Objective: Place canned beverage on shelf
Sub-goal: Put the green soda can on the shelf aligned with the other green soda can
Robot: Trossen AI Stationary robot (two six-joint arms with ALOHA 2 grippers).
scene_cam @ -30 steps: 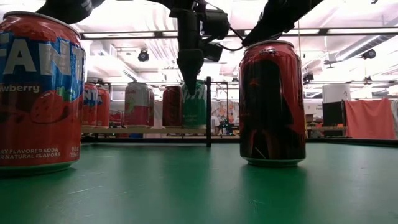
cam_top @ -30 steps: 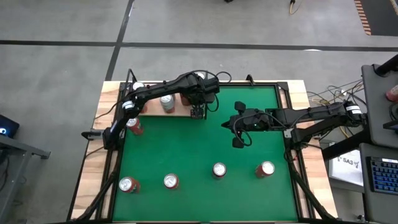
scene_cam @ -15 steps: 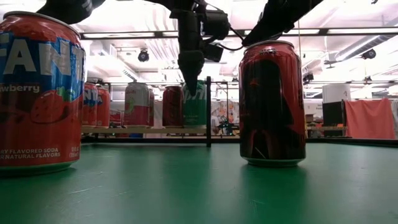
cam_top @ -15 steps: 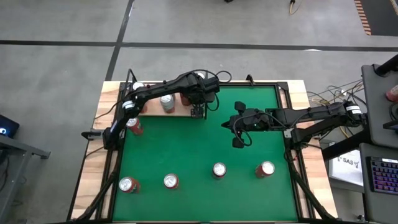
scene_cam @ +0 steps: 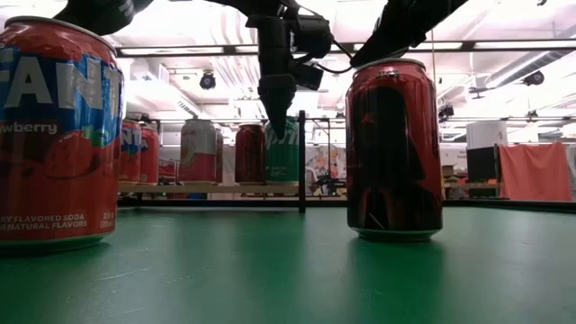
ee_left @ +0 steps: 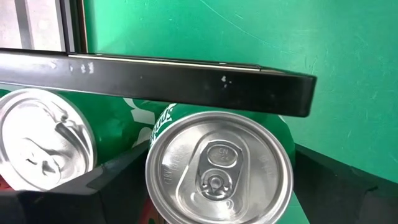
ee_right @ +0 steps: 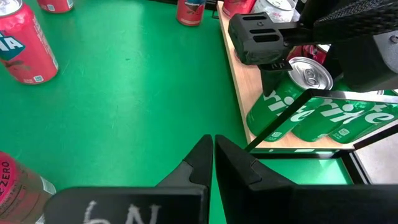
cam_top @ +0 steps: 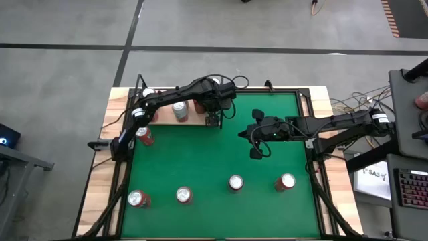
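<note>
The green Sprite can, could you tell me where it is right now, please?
The green Sprite can stands on the shelf at its right end, directly beneath the left pincer, beside a red can.

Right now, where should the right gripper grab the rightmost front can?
Probably take the can by its side wall, mid-height, coming down from above. It stands upright with bare felt all round, and the neighbour can is well apart. The right gripper, shut, is nearest; the left gripper is at the shelf.
</note>
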